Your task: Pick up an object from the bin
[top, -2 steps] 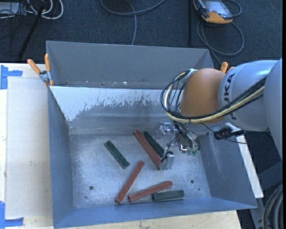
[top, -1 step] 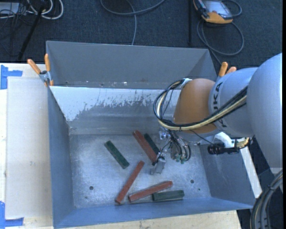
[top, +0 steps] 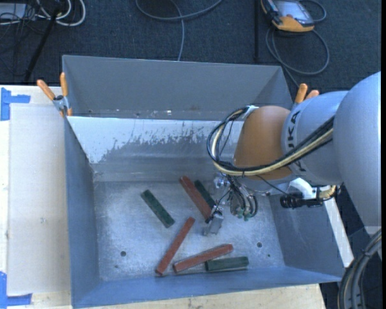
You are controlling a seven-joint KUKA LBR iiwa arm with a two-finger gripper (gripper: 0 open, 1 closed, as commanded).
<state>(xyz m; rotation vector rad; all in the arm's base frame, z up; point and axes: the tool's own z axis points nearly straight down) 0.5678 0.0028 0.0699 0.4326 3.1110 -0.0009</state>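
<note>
My gripper hangs low in the bin's middle right, under the orange-covered wrist. It sits at the lower end of a red-brown bar that slants down to the right, with a dark green bar lying close along that bar's right side. Whether it touches either bar is hidden by the gripper's own body. Just to the lower left, another red-brown bar lies slanted on the bin floor, apart from the gripper.
A dark green bar lies alone left of centre. Near the front wall a red-brown bar and a dark green bar lie side by side. The arm and its cables cover the bin's right side.
</note>
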